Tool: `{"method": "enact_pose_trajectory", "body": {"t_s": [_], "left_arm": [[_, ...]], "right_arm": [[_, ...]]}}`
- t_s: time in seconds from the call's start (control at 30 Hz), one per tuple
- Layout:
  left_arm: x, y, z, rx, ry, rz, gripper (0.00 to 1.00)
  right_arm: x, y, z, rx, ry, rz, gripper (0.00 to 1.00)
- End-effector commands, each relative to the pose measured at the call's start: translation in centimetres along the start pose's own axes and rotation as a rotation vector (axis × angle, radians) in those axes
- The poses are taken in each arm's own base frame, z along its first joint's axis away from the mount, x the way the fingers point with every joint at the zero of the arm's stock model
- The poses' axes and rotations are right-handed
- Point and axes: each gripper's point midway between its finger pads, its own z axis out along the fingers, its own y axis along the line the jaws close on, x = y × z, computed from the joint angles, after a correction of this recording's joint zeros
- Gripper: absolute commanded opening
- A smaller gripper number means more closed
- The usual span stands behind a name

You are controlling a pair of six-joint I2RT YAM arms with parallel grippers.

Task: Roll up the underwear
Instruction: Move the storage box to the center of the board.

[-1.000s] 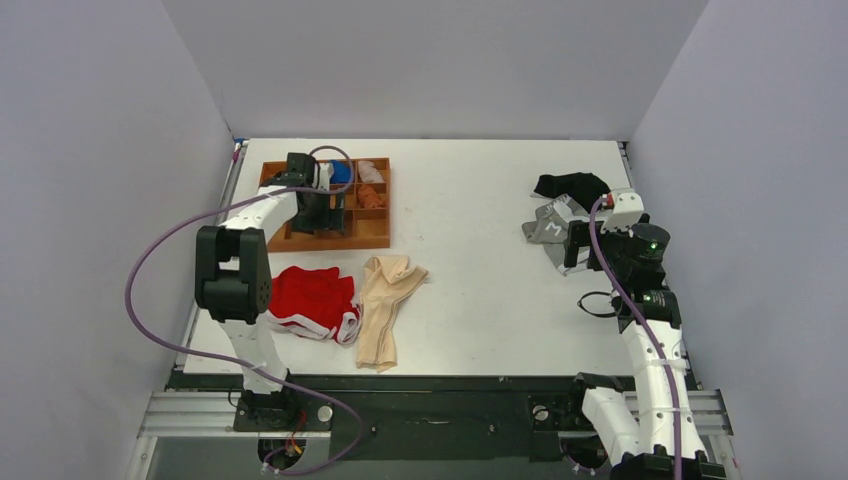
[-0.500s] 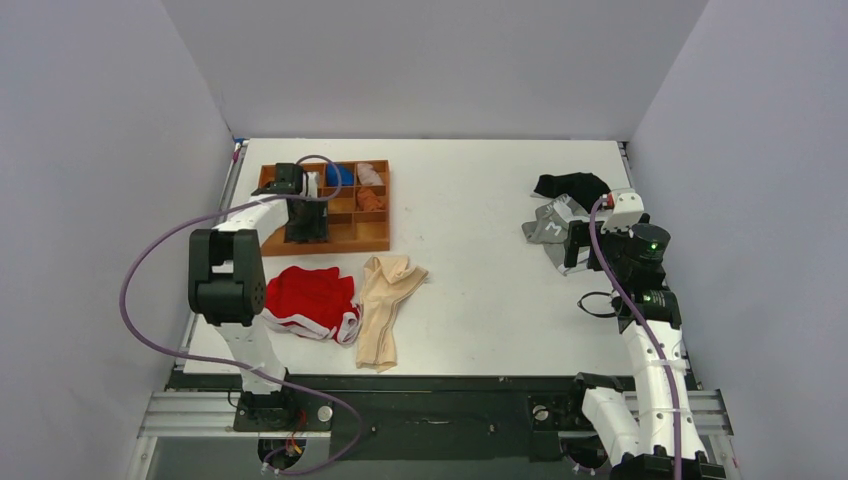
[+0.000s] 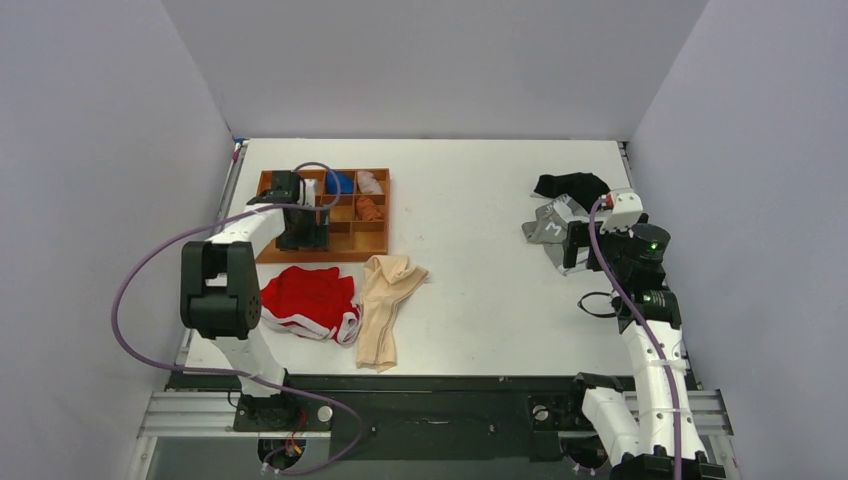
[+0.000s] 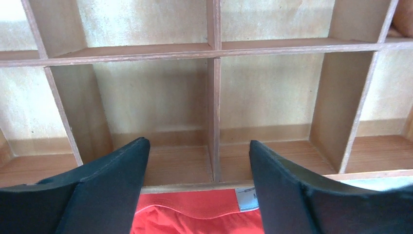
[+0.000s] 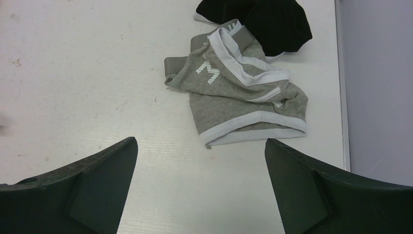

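The cream underwear (image 3: pixel 383 306) lies flat and loosely folded on the table, right of the red garment (image 3: pixel 308 299), near the front edge. It does not show in either wrist view. My left gripper (image 3: pixel 303 232) is open and empty over the front cells of the wooden tray (image 3: pixel 370 243); in the left wrist view the gripper (image 4: pixel 198 148) hangs over the tray's near wall (image 4: pixel 185 186). My right gripper (image 3: pixel 572 250) is open and empty at the far right, and in the right wrist view it (image 5: pixel 200 146) hangs above bare table.
The tray holds blue (image 3: pixel 339 183), white (image 3: pixel 370 180) and orange (image 3: pixel 370 207) rolls in its back cells. A grey garment with white trim (image 5: pixel 233 90) and a black garment (image 5: pixel 263 19) lie by the right gripper. Red fabric (image 4: pixel 195 214) shows below the tray.
My left arm has drawn back toward the left and front of the tray. The right arm and the garments have not moved.
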Motion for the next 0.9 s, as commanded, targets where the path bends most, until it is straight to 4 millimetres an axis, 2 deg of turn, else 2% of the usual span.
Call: {"method": "enact_pose_trajectory", "body": {"t_s": [0.0,0.13,0.23,0.3,0.37,0.4,0.43,0.47,0.5,0.53,0.63,0.67,0.7,0.73,0.77,0.87], "left_arm": [[-3.5,-0.2,-3.0,0.020,-0.136,0.021,0.79],[-5.1,-0.9,-5.5,0.054,-0.210,0.047,0.94],[-5.5,-1.5,-8.0,0.088,-0.265,0.111,1.00],[-4.8,-2.3,-9.7,0.137,-0.287,0.184,0.97],[-3.4,-3.0,-11.1,0.175,-0.288,0.271,0.97],[-2.1,-3.3,-11.4,0.197,-0.255,0.303,0.97],[-1.2,-3.4,-11.9,0.197,-0.250,0.365,0.97],[0.2,-3.1,-12.0,0.191,-0.208,0.387,0.97],[1.3,-3.0,-12.3,0.184,-0.195,0.434,0.97],[2.6,-2.7,-12.3,0.173,-0.159,0.453,0.97],[5.9,-1.9,-12.6,0.151,-0.107,0.516,0.97],[7.0,-1.9,-12.7,0.151,-0.096,0.534,0.97],[7.5,-1.8,-12.7,0.145,-0.089,0.542,0.97],[8.3,-1.8,-12.7,0.146,-0.083,0.554,0.97],[8.7,-1.8,-12.7,0.149,-0.079,0.562,0.97],[10.2,-1.9,-12.5,0.160,-0.064,0.589,0.97]], "right_arm": [[-0.2,0.6,-0.1,-0.036,-0.013,-0.028,1.00],[-0.5,1.5,-0.1,-0.087,0.002,-0.060,1.00],[-0.4,3.6,0.1,-0.135,0.042,-0.149,1.00],[-0.1,5.4,0.4,-0.182,0.062,-0.242,1.00],[0.2,7.6,0.9,-0.253,0.081,-0.300,1.00],[0.6,8.5,1.4,-0.282,0.103,-0.319,1.00],[0.4,10.1,1.5,-0.329,0.101,-0.359,1.00],[1.2,11.0,2.3,-0.358,0.138,-0.378,1.00],[0.9,12.8,2.3,-0.406,0.132,-0.423,1.00],[1.8,14.6,2.7,-0.457,0.162,-0.461,0.99],[2.3,18.2,3.9,-0.538,0.170,-0.530,0.98],[2.7,20.1,4.5,-0.577,0.172,-0.553,0.98],[3.7,21.0,5.4,-0.595,0.199,-0.563,0.97],[3.3,22.7,5.5,-0.627,0.172,-0.577,0.97],[4.1,23.7,6.5,-0.643,0.193,-0.583,0.97],[4.4,27.8,7.4,-0.724,0.198,-0.599,0.96]]}}
